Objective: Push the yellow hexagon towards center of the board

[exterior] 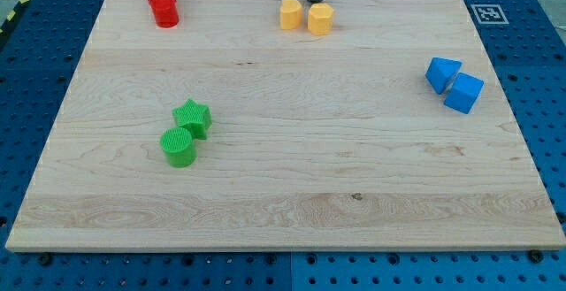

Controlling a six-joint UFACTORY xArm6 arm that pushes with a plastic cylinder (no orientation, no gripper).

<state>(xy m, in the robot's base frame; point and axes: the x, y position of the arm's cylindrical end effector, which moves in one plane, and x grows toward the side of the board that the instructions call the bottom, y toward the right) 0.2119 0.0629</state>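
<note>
Two yellow blocks sit side by side near the top edge of the wooden board [283, 202]. The right one, the yellow hexagon [290, 13], touches or nearly touches the other yellow block [320, 19], whose shape I cannot make out. My tip [315, 1] comes down from the view's top, just above and between the two yellow blocks, closest to the right one's top edge.
Two red blocks [163, 3] stand together at the top left. A green star [193, 118] and a green cylinder [179, 146] sit left of centre. Two blue blocks [454, 84] sit at the right. A marker tag [485, 13] is at the top right corner.
</note>
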